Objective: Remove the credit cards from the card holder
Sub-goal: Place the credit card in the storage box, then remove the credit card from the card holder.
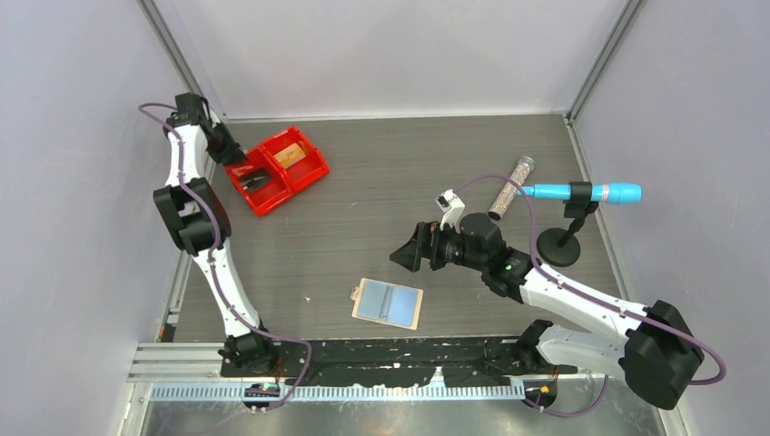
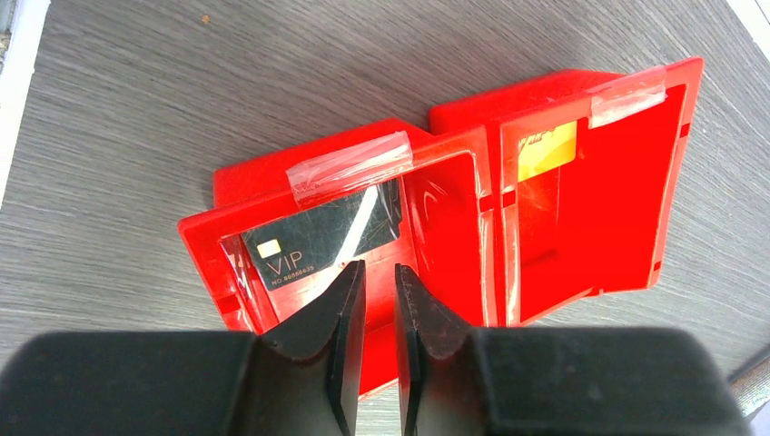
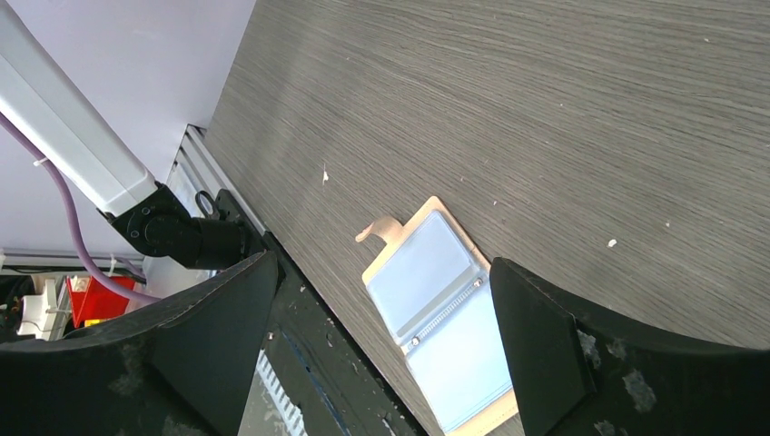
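Two arms work well apart on the grey wood-grain table (image 1: pixel 381 182). The left arm reaches to the far left corner, where its hand (image 1: pixel 243 168) hangs over the red two-compartment bin (image 1: pixel 309 173). In the left wrist view this hand (image 2: pixel 380 272) has its fingers (image 2: pixel 338 313) only a narrow gap apart, with nothing between them. The fingers point down at the bin's left compartment. On that compartment's floor lies a dark grey credit card (image 2: pixel 318 238) with a small chip and the letters VIP. It lies just beyond the fingertips; whether they touch it I cannot tell. The other compartment holds a yellow card (image 2: pixel 547 150), part hidden by the glossy wall. Strips of clear tape (image 2: pixel 350 163) sit on the bin's far rim.

The card holder (image 1: pixel 389 302) lies spread flat near the table's near edge, between the two arm bases and well apart from the bin. Its blue-grey inner panels face up and its little snap tab (image 1: pixel 356 292) sticks out to the left. The right hand (image 1: pixel 406 252) hovers above the table, just beyond the holder, fingers spread wide and gripping nothing. In the right wrist view the holder (image 3: pixel 445 318) shows between those fingers (image 3: pixel 545 345). Whether its pockets hold anything cannot be told.

Further right a speckled tube (image 1: pixel 512 187) lies on the table. Beside it a bright blue cylinder (image 1: pixel 581 193) sits on a small black stand (image 1: pixel 558 245).
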